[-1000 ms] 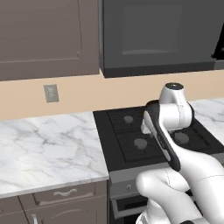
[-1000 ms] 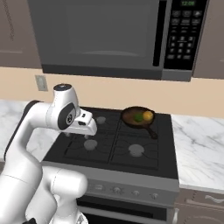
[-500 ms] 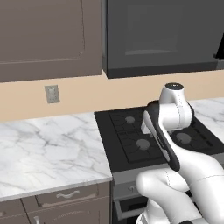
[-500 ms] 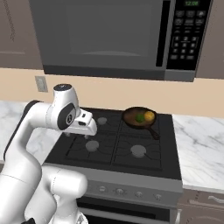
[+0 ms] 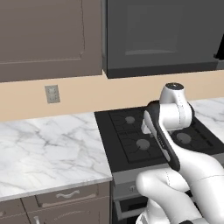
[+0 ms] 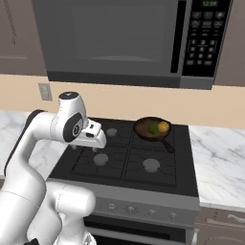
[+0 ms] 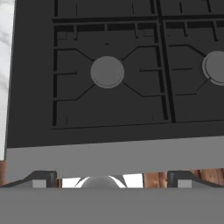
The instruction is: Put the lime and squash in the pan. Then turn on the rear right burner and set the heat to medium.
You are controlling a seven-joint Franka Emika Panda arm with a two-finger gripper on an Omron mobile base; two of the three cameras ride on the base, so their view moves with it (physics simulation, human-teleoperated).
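Observation:
The dark brown pan (image 6: 143,130) sits on the black stove's rear right burner, covering its cap. Inside it lie the dark green lime (image 6: 152,128) and, touching it on the right, the yellow-orange squash (image 6: 163,127). My gripper (image 6: 85,147) hangs open and empty over the front left burner (image 6: 101,159), well left of the pan. In the hand view the gripper (image 7: 112,179) looks straight down on that burner's grey cap (image 7: 107,72), its fingertips (image 7: 43,178) wide apart over the stove's front edge. In the left base view my own arm (image 5: 168,120) hides the pan.
A row of knobs (image 6: 128,209) runs along the stove's front panel. A microwave (image 6: 119,43) hangs above the stove. Marble counters (image 5: 48,144) flank it on both sides, the right one (image 6: 217,153) beyond the pan handle (image 6: 168,145). A wall outlet (image 5: 52,94) is behind.
The views have shifted slightly with the base. The arm keeps its pose and the gripper stays open; lime and squash rest unmoved in the pan.

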